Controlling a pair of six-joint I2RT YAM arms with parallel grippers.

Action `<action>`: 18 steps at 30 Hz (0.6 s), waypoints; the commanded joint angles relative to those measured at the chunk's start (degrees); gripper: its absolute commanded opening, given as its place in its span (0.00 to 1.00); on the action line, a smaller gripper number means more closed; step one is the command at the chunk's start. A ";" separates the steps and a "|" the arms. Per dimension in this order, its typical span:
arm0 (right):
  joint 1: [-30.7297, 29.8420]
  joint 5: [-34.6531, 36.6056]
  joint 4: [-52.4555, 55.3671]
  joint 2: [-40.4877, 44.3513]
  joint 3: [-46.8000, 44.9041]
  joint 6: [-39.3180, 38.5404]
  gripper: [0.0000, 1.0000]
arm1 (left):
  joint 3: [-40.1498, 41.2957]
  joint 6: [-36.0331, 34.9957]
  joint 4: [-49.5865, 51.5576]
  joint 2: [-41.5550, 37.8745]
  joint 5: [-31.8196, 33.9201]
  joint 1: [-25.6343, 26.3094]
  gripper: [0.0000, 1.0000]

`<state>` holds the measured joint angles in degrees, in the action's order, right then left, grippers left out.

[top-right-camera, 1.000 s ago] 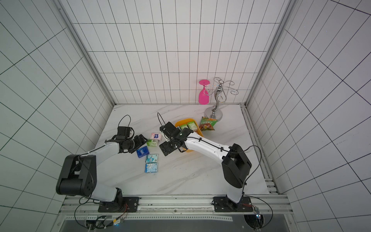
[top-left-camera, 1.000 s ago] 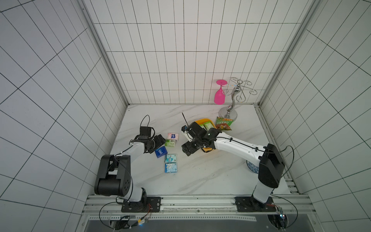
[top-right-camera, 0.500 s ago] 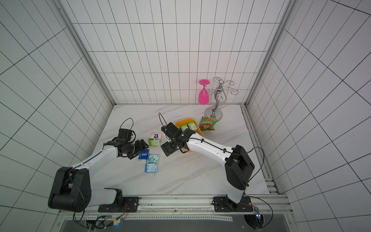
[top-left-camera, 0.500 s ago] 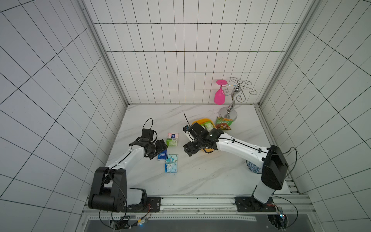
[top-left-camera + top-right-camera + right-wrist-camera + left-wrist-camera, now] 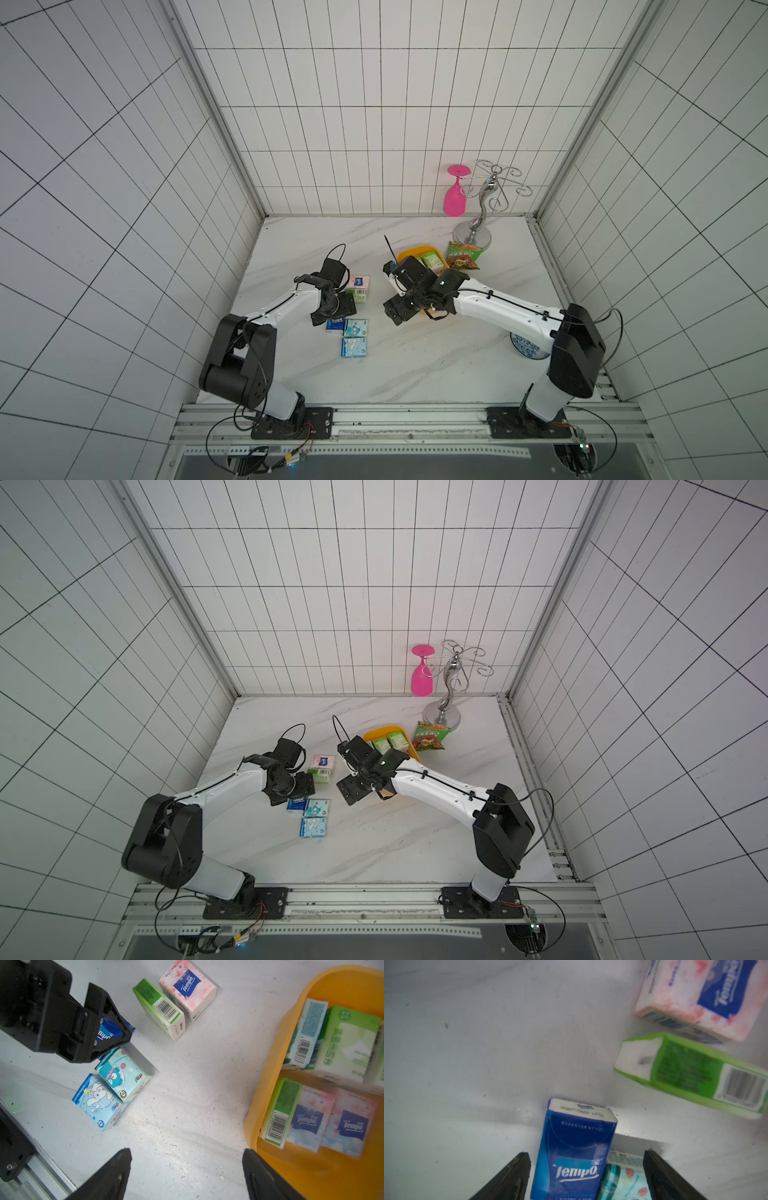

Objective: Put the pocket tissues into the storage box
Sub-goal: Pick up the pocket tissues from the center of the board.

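Observation:
Five pocket tissues lie on the marble table: a dark blue one (image 5: 336,324) (image 5: 575,1147), two light teal ones (image 5: 355,327) (image 5: 353,347), a green one (image 5: 356,296) and a pink-white one (image 5: 358,281). My left gripper (image 5: 334,313) (image 5: 586,1154) is open and straddles the dark blue packet with a gap on each side; the near teal packet (image 5: 623,1182) also reaches between its fingers. The yellow-orange storage box (image 5: 411,252) (image 5: 268,1076) holds several packets. My right gripper (image 5: 397,313) (image 5: 186,1151) hangs open over bare table beside the box's near-left corner, holding nothing.
A green-and-orange snack bag (image 5: 463,256) lies just right of the box. Behind it a chrome rack (image 5: 478,232) carries a pink glass (image 5: 454,201). A blue-and-white bowl (image 5: 525,347) sits under my right arm. Tiled walls close in three sides.
My left gripper has moved forward from beside the green and pink packets to over the dark blue one, opening slightly wider. The right gripper has barely shifted.

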<state>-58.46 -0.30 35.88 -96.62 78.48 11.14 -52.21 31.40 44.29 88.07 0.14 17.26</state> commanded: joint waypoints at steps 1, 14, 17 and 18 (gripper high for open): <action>0.54 1.26 -0.02 2.05 -1.48 -0.41 0.88 | -0.65 -1.23 1.93 2.20 3.81 -0.04 0.85; 2.00 1.71 0.84 3.01 -1.92 -0.96 0.88 | -3.43 -2.93 2.11 6.73 4.27 0.23 0.48; 3.74 1.16 1.37 3.24 -2.01 -0.16 0.88 | -3.48 -2.94 2.60 6.28 4.46 0.30 0.48; 4.66 0.72 1.57 3.43 -2.09 0.37 0.88 | -3.60 -2.92 3.04 5.91 4.58 0.32 0.48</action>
<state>-55.81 0.34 36.05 -95.50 77.89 10.92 -54.96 28.88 46.63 94.28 3.60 17.30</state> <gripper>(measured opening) 0.878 0.479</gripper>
